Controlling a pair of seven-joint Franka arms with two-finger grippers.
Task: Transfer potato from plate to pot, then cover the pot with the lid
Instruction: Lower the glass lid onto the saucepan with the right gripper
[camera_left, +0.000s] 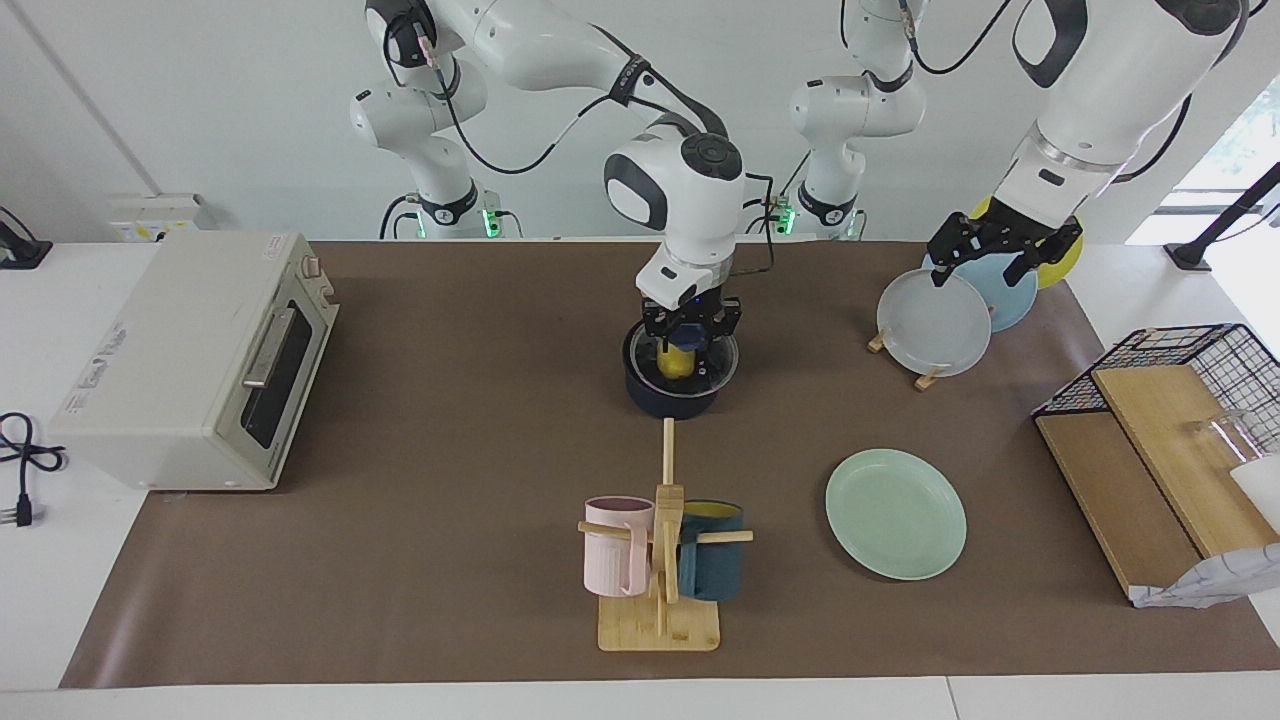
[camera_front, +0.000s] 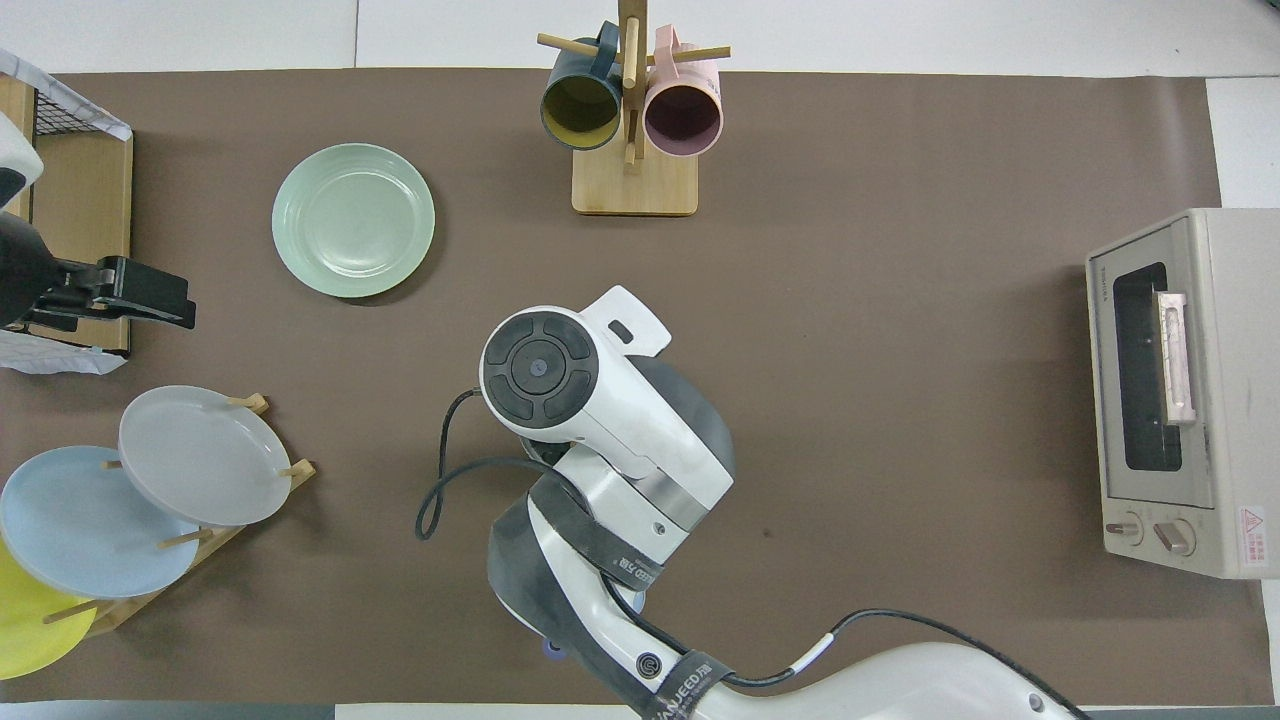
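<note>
Two arms were in frame. Right gripper (camera_left: 691, 325) hung straight down from a bent elbow, wrist vertical, directly over the pot (camera_left: 672, 394); its black fingers (camera_left: 654, 326) sat around the knob zone of the lid (camera_left: 722, 367), but whether they pinched it or had let go could not be told. Lid lay level on the pot rim just under the gripper, glass showing the potato (camera_left: 677, 362) below it, inside the pot. In the overhead view the right arm's wrist housing covered pot, lid and potato almost completely, with the tip of the pot's blue handle still showing. Left gripper (camera_left: 1003, 248) was up in the air over the rack of upright plates (camera_left: 934, 322) at the left arm's end of the table, forearm slanting down from high, fingers pointing downward and spread apart, holding nothing; overhead it appeared as a black claw (camera_front: 128, 288) pointing sideways. Plate (camera_left: 896, 513), mint green and bare, lay flat well apart from both grippers, farther from the robots than the pot and toward the left arm's end. Mug stand (camera_left: 660, 555) stood well below the right gripper in the facing view, farther from the robots than the pot.
</note>
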